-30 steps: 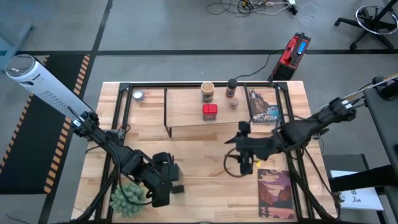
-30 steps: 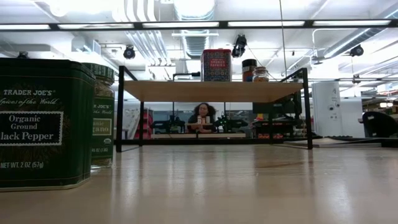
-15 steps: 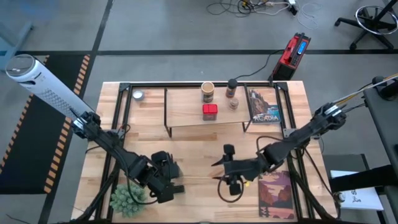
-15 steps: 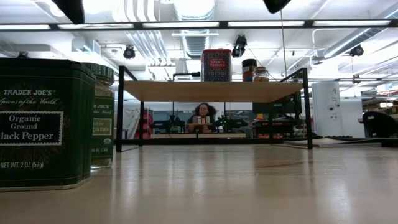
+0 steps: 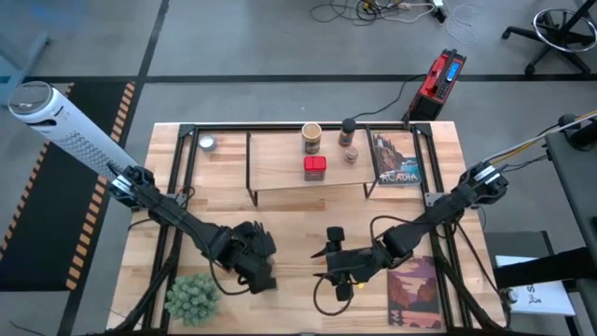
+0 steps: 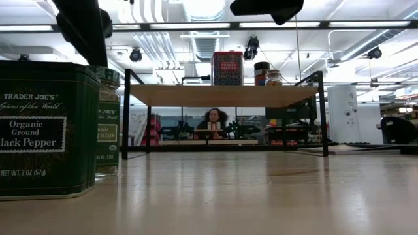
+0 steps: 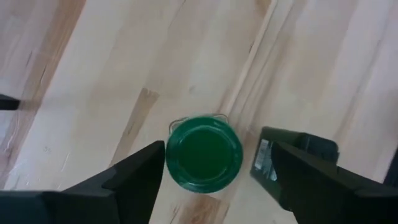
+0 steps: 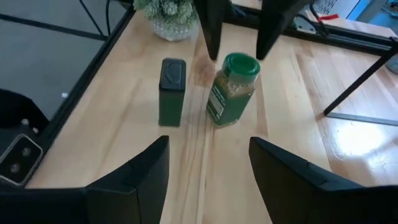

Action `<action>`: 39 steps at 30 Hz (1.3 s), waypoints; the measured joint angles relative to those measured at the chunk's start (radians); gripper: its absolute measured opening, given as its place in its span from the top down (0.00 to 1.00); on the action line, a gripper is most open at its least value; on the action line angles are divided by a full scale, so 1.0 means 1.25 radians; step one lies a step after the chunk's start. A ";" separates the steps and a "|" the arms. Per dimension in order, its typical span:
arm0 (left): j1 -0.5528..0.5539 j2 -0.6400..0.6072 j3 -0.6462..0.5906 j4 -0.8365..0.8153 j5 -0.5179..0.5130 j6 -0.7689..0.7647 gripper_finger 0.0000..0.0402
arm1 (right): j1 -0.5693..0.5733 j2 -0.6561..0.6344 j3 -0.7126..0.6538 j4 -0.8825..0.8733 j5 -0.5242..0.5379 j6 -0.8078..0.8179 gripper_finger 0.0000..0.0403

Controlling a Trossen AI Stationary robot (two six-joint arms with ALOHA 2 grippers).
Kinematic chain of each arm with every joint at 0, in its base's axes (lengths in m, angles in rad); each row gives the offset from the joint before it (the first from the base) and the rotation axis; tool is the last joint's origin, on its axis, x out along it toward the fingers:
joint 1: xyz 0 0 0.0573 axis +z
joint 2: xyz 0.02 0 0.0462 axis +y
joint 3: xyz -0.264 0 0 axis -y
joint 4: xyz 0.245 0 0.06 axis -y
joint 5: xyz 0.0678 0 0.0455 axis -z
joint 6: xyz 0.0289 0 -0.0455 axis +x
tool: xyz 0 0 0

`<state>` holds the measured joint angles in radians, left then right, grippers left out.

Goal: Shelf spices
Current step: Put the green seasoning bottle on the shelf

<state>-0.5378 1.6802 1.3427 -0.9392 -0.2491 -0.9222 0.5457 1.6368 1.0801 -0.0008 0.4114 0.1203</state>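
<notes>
The green-lidded jar [image 8: 232, 92] stands upright on the table near its front edge. The dark square tin [image 8: 172, 91] stands beside it, and both also show in the low view (jar [image 6: 108, 121], tin [image 6: 42, 127]). My left gripper [image 7: 219, 177] is open above the jar, with one finger on each side of the green lid [image 7: 204, 154] and a clear gap showing only at the right one. My right gripper [image 8: 210, 180] is open and empty, to the jar's right, pointing at it. On the shelf [image 5: 280, 168] stand the red tin [image 5: 315, 168], tan cylinder [image 5: 311, 138], brown jar [image 5: 348, 135] and small pale jar [image 5: 207, 143].
The fuzzy green plant ball [image 5: 191, 299] sits at the near left corner, close to my left arm. One picture book [image 5: 413, 289] lies on the table at the near right, and another [image 5: 396, 159] lies just right of the shelf. A person sits far behind the shelf [image 6: 212, 121].
My right gripper has gone toward the table's near edge and left, coming down toward the jar. My left gripper has shifted a little toward the right and far side and come down over the green-lidded jar. Jar and tin have stayed put.
</notes>
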 joint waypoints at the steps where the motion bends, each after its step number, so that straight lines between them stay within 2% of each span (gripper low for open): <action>1: 0.001 0.000 -0.004 0.002 0.001 0.000 0.29 | 0.001 -0.002 -0.001 -0.003 0.000 0.000 0.51; 9: 0.010 0.000 -0.043 0.036 0.004 0.000 0.21 | 0.002 -0.005 -0.001 -0.001 0.000 -0.001 0.51; 15: 0.014 0.000 -0.078 0.098 0.004 0.000 0.21 | 0.002 -0.004 -0.001 -0.008 0.000 0.001 0.51; 26: 0.015 0.000 -0.120 0.141 0.004 -0.003 0.33 | 0.002 -0.004 -0.001 -0.014 0.000 0.002 0.51; 39: 0.016 0.000 -0.115 0.155 0.022 0.018 0.52 | 0.002 -0.004 -0.002 -0.022 0.000 0.014 0.51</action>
<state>-0.5179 1.6802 1.1984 -0.7456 -0.2221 -0.8993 0.5476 1.6318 1.0779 -0.0288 0.4110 0.1383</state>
